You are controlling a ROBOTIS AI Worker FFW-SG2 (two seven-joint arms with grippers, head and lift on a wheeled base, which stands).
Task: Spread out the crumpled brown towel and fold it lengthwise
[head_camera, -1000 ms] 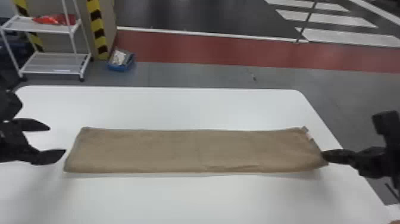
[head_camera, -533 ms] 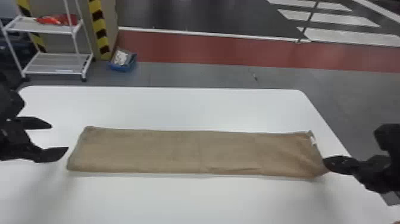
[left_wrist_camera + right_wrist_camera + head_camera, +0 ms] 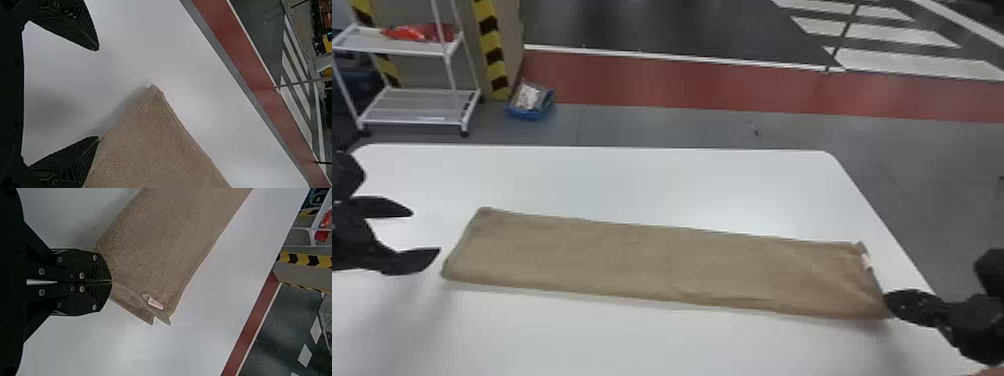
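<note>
Across the desk (image 3: 632, 180) lies the brown towel (image 3: 642, 265) in a long band, its near right corner pinched by the right pincer (image 3: 110, 282), while the left pincer (image 3: 425, 232) gapes wide just beside the other end. Low, gentle outward tension should flatten the layers without parting them before release. Count one desk, one towel, two pincers.

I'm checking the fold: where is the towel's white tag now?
In the head view, the white tag is on the right end of the brown towel, near the right pincer.
</note>
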